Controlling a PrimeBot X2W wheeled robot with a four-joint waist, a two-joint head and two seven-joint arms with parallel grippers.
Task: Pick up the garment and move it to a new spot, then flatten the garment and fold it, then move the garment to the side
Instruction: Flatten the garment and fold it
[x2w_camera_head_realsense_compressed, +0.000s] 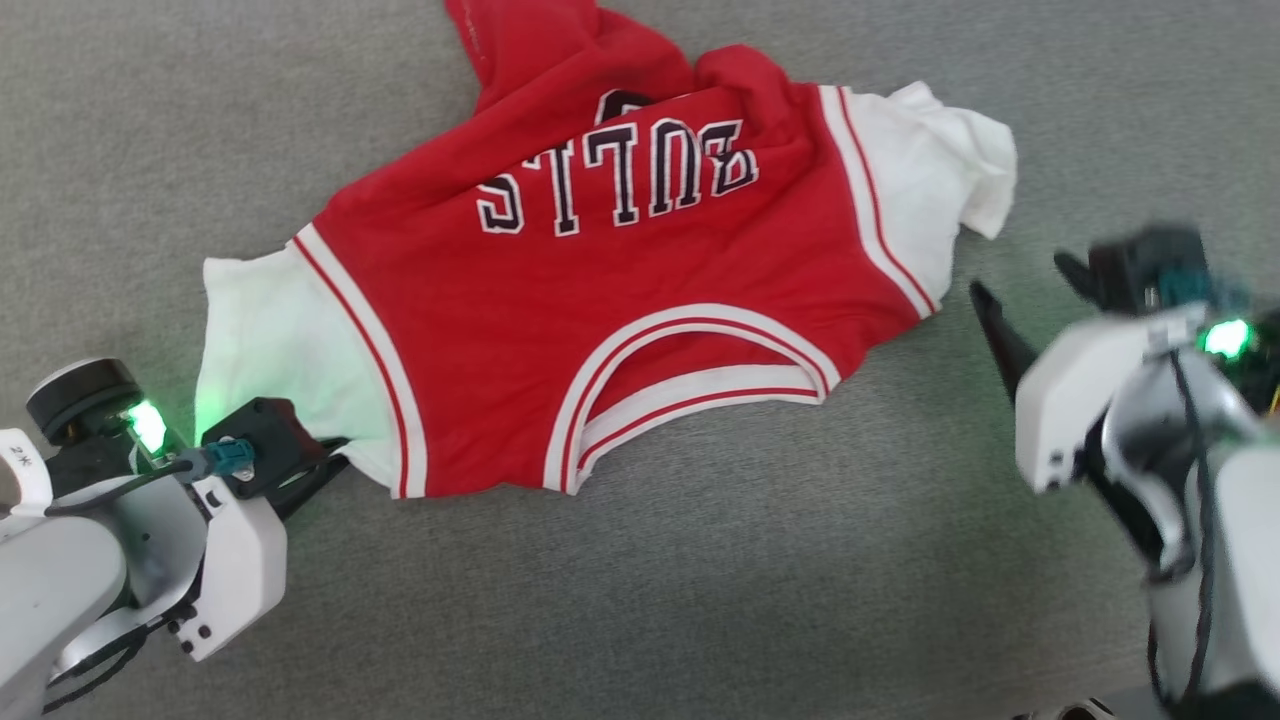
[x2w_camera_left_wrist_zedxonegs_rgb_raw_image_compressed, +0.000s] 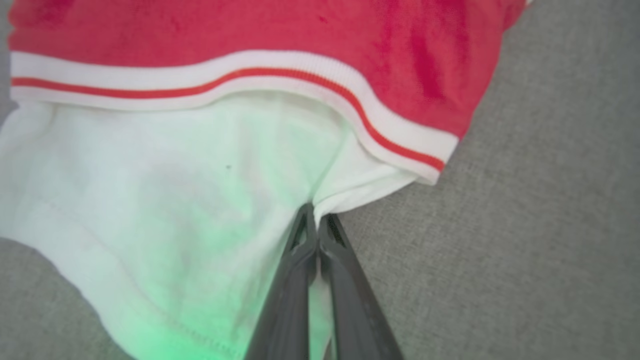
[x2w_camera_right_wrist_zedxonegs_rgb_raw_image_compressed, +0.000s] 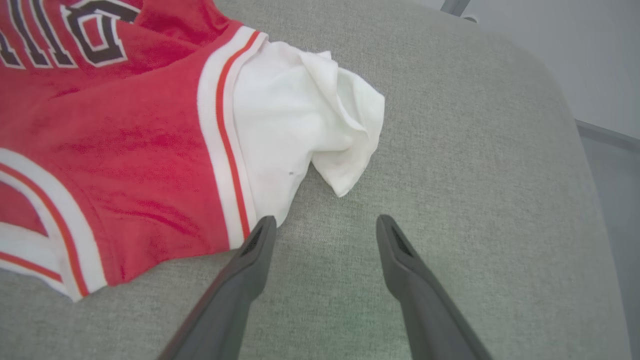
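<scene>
Nearest on the left, the left end effector (x2w_camera_left_wrist_zedxonegs_rgb_raw_image_compressed: 314, 215) has its two dark fingers pressed together on the near edge of the white left sleeve (x2w_camera_head_realsense_compressed: 270, 335), with white cloth caught between them. A green glow from the wrist light falls on that sleeve. Nearest on the right, the right end effector (x2w_camera_right_wrist_zedxonegs_rgb_raw_image_compressed: 325, 222) is spread wide over bare grey cloth. Its left fingertip lies just at the corner where the striped trim meets the white right sleeve (x2w_camera_right_wrist_zedxonegs_rgb_raw_image_compressed: 305, 115), and it holds nothing. Between the two arms, the garment (x2w_camera_head_realsense_compressed: 640, 300), a red jersey-style T-shirt, lies front up on the grey fabric-covered counter (x2w_camera_head_realsense_compressed: 700, 600), set slantwise. Its left sleeve is nearer and its right sleeve farther. The neck opening (x2w_camera_head_realsense_compressed: 700, 365), edged in red-and-white striped trim, faces the near side. Beyond it the red chest is mostly smooth, with a few shallow wrinkles. Farther on, the black, white-outlined "BULLS" lettering (x2w_camera_head_realsense_compressed: 620, 175) reads upside down from the head camera. The right sleeve is bunched and folded over on itself at the far right. At the far edge the red body is rumpled and doubled over, so the dark number above the lettering is mostly hidden. In the right wrist view, the counter's rounded corner shows far to the right.
</scene>
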